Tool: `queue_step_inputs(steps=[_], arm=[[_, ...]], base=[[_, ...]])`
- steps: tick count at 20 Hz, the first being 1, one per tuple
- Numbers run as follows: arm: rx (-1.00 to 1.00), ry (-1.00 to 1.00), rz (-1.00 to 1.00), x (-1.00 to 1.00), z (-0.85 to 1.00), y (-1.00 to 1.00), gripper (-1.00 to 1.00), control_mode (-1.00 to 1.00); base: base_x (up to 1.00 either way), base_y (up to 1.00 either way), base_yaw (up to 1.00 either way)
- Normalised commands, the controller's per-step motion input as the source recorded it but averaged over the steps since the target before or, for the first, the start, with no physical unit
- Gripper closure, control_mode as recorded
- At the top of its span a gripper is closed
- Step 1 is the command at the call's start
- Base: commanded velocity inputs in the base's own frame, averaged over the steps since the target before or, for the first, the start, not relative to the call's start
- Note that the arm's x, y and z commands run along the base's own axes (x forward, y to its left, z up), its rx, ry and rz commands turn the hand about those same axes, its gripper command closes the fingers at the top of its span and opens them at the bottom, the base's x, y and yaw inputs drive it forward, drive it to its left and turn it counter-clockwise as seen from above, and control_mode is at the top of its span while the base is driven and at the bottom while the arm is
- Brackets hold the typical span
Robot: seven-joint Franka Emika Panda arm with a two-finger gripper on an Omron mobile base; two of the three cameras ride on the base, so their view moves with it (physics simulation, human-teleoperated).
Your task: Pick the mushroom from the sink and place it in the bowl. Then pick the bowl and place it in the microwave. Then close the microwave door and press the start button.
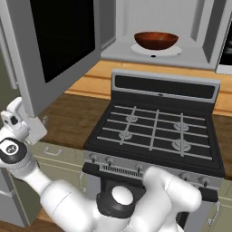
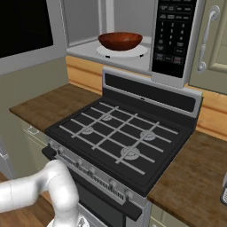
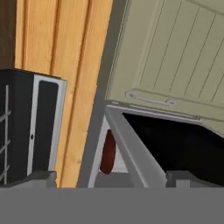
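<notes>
Your claw (image 1: pixel 13 118) is low at the left, with its fingers wide apart and nothing between them, just beside the lower outer edge of the open door (image 1: pixel 54 50). This place makes sense to me: from outside the door you can push it toward the microwave (image 2: pixel 133 26), so I judge that closing is the step in hand. In the hand view the door edge runs close in front of the fingertips (image 3: pixel 41 177), and the bowl (image 1: pixel 155 40) is seen past it as a red-brown sliver. The bowl already sits on the white turntable (image 1: pixel 156 50), so the door can swing without hitting it. I cannot see the mushroom; the bowl rim hides it. Below are the stove (image 1: pixel 154 131) and the wooden counter (image 2: pixel 48 104). The dark control strip (image 2: pixel 173 33) waits at the right for the start press.
</notes>
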Motion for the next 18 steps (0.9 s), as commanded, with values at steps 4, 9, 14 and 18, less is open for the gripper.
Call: queue_step_inputs(steps=[4, 9, 14, 18], arm=[[-0.19, 0.18, -0.33, 0.18, 0.42, 0.09, -1.0, -1.0], [-0.12, 0.0, -0.43, 0.0, 0.2, -0.31, -1.0, -1.0], [-0.02, -0.04, -0.41, -0.06, 0.06, -0.87, -1.0, -1.0], [-0.04, -0.05, -0.34, -0.17, 0.21, -0.93, -1.0, -1.0]], base=[[0.0, 0.0, 0.0], [0.0, 0.0, 0.0], [0.0, 0.0, 0.0], [0.0, 0.0, 0.0]])
